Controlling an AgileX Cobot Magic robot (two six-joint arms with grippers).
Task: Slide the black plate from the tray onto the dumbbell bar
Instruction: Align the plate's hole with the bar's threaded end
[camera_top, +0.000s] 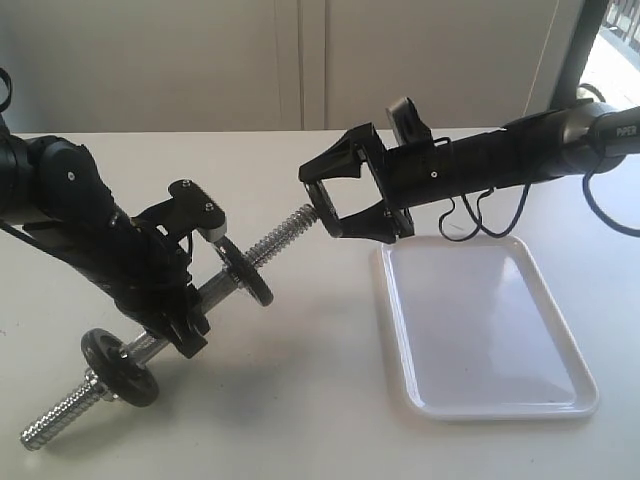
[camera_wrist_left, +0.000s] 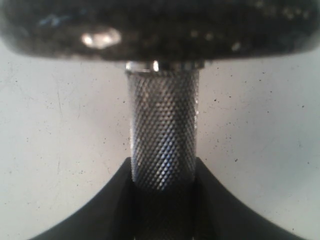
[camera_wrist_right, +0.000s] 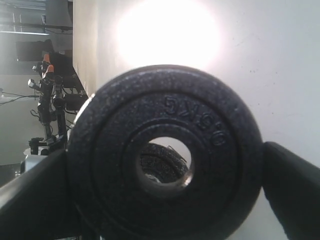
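My left gripper (camera_top: 186, 316) is shut on the knurled middle of the dumbbell bar (camera_top: 283, 229) and holds it tilted above the table. Two black discs sit on the bar, one low (camera_top: 121, 366) and one higher (camera_top: 246, 270). My right gripper (camera_top: 318, 200) is shut on the black plate (camera_top: 325, 208), held edge-on right at the bar's upper threaded tip. In the right wrist view the plate (camera_wrist_right: 210, 165) fills the frame between the fingers (camera_wrist_right: 295, 187), and a disc on the bar shows through its centre hole. The left wrist view shows the knurled rod (camera_wrist_left: 162, 130) between the jaws.
The white tray (camera_top: 480, 330) lies on the table at the right, below the right arm, with nothing on it. Cables (camera_top: 470, 215) hang from the right arm near the tray's far edge. The bar's lower threaded end (camera_top: 50, 425) almost touches the table.
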